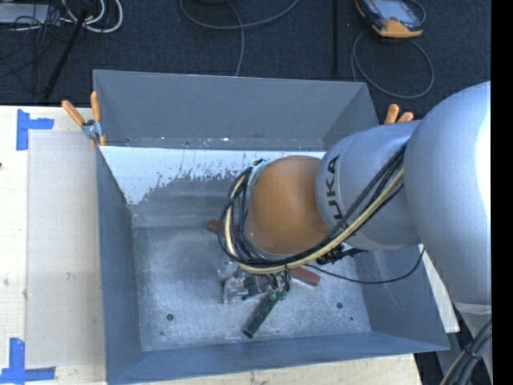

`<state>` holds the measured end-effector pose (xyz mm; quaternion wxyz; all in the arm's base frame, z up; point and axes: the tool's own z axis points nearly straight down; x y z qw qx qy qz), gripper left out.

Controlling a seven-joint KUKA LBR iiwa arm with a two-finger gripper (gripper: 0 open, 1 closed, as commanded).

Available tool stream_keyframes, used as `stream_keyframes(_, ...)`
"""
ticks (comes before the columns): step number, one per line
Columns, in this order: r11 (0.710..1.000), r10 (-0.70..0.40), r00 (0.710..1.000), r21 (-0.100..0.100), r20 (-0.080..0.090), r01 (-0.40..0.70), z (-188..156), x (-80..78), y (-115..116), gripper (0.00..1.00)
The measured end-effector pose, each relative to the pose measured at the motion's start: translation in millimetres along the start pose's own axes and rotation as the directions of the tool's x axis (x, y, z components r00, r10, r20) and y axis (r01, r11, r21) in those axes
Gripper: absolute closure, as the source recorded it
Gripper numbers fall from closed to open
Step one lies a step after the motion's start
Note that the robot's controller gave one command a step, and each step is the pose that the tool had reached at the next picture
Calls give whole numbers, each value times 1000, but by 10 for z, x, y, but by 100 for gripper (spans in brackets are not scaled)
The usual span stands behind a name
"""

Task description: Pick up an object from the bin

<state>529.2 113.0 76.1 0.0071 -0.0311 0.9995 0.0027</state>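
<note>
- The arm (449,199) is the biggest thing we see: a silver bulk coming in from 3 o'clock, covering the bin's right side and reaching to its middle.
- The bin (160,295) is grey metal with sloping walls. Its floor is scuffed and speckled, and the half toward 9 o'clock lies bare.
- The cover (284,203), orange and rounded, sits on the wrist over the centre of the bin.
- The cables (234,215), black and yellow, loop round the cover's 9 o'clock side and run under it toward 3 o'clock.
- The pincer (234,283) shows as silvery metal parts below the cover at its 7 o'clock, low over the floor. We cannot tell whether it is open or closed, nor whether it grips anything.
- The stick (264,311) is dark green, long and slim. It lies on the floor at 5 o'clock of the pincer, slanting from 1 o'clock down to 7 o'clock, its upper end tucked under the wrist. It is the thing nearest the pincer; we cannot tell whether they touch.
- The piece (305,277) is reddish-brown and flat, at 3 o'clock of the pincer, partly under the cables.
- The bit (212,225) is small and reddish, peeking out at the cables' 9 o'clock edge, mostly hidden.
</note>
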Motion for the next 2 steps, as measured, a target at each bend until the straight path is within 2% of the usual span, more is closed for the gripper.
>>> stream_keyframes(1,1000,0,1000,0,0,0,0,0,0,100)
stream_keyframes(2,1000,1,1000,4,-11,-1,-1576,-20,-39,100)
